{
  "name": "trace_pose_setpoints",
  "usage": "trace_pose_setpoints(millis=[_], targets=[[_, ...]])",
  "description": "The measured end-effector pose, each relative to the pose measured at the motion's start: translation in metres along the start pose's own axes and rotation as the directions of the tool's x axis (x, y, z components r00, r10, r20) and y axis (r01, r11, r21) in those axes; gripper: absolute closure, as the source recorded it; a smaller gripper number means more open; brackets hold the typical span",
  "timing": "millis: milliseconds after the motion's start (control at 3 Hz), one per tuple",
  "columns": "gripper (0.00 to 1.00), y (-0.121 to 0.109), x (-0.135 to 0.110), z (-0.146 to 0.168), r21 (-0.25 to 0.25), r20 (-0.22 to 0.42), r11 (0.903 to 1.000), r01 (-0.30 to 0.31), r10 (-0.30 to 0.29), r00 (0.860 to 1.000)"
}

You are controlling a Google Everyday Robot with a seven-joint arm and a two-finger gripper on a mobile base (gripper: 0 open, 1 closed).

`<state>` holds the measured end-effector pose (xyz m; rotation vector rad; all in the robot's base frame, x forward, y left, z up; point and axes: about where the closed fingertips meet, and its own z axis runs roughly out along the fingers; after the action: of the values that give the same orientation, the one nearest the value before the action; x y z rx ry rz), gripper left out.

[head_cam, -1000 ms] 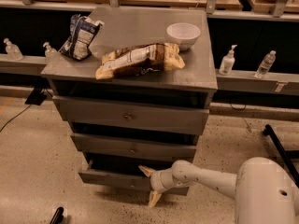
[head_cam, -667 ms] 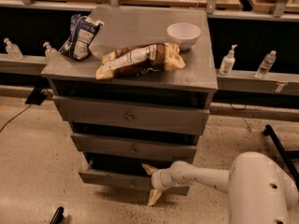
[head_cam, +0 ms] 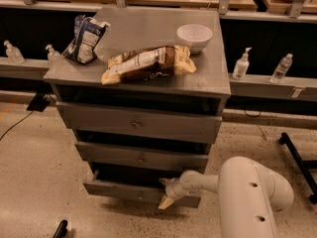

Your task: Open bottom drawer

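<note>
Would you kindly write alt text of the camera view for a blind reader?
The robot's gripper, fingers spread, sits at the slightly pulled-out bottom drawer of a grey chest. A large snack bag, a smaller bag and a white bowl lie on top.

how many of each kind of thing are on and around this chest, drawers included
drawers: 3 (top drawer, middle drawer, bottom drawer)
snack bags: 2 (blue bag, tan bag)
white bowl: 1
bottles: 4
gripper: 1, at the bottom drawer's front
total: 11
</note>
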<state>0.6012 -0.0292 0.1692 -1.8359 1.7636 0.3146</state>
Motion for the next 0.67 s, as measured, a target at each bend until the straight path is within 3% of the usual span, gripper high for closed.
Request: trace_pose_setpoints(millis=[333, 667], targets=[[0.35, -0.0028, 0.007, 0.0076, -0.024, 0.026, 0.9994, -0.024, 0.024, 0.999], [0.34, 0.0031, 0.0036, 0.0091, -0.06, 0.051, 0.9979, -0.024, 0.027, 0.998]])
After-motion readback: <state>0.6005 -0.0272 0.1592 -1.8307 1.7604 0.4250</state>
